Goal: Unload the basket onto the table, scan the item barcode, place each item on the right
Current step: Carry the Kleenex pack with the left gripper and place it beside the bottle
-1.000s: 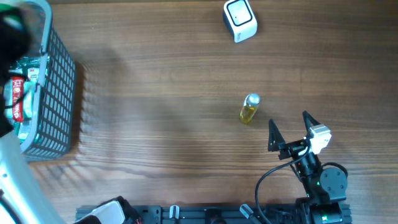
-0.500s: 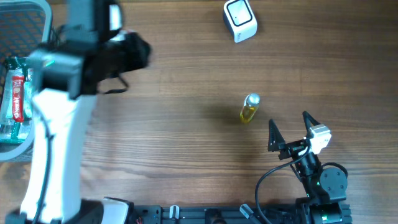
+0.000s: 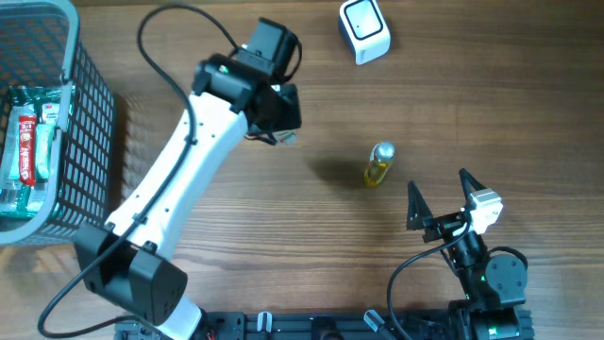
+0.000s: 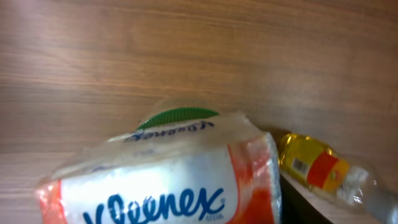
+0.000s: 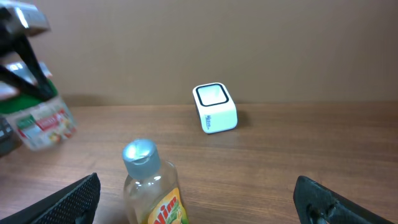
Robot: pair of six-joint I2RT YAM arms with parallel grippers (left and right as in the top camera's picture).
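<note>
the left pincer (image 3: 279, 115) pinches a tissue pack (image 4: 168, 180) from above. the pack is white with orange-red ends and a blue kleenex name, and the green lid of a jar shows beyond it. in the right wrist view its dark fingers (image 5: 28, 62) come down onto a green-lidded jar. the left arm reaches from the near-left corner of the bench (image 3: 208, 236) in a slant to the middle of it, and there the pack is held, nearer to the far edge than to the near one. in the overhead view the pincer covers nearly all of the pack.

the scanner (image 3: 364, 30), a small white box with a dark-framed window on top, stands at the far edge, to the right of the middle, well apart from the pack.

a small bottle (image 3: 377, 165) with yellow liquid and a silver cap stands on the bench, to the right of the pack and between the scanner and the right pincer (image 3: 438, 179). the right pincer is spread wide and holds nothing. it stays raised near the near-right corner and points at the bottle, without touching it.

a grey wire basket (image 3: 90, 142) stands at the far-left corner, with some packaged goods (image 3: 28, 142) inside.
</note>
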